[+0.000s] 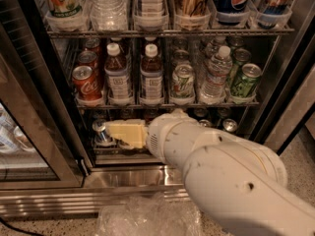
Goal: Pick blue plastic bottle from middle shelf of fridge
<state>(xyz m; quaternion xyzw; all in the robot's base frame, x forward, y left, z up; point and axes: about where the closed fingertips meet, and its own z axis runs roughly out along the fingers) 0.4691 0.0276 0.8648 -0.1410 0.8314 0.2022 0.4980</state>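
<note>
The fridge (43, 127) stands open with dark wire shelves. On the middle shelf (167, 103) two alike small bottles of dark brown liquid stand side by side, each with a white cap and a pale label. The blue plastic bottle (118, 76) is the left one and its twin (151, 75) is to its right. My gripper (116, 131), pale yellow, points left in front of the bottom shelf. It is below the two bottles and touches neither. My white arm (221, 176) fills the lower right.
The middle shelf also holds a red cola can (83, 82), a green-white can (182, 81), a ribbed water bottle (216, 75) and a green can (244, 80). The top shelf (162, 32) holds large bottles. The glass door (24, 146) stands closed at left. Crumpled plastic (142, 218) lies on the floor.
</note>
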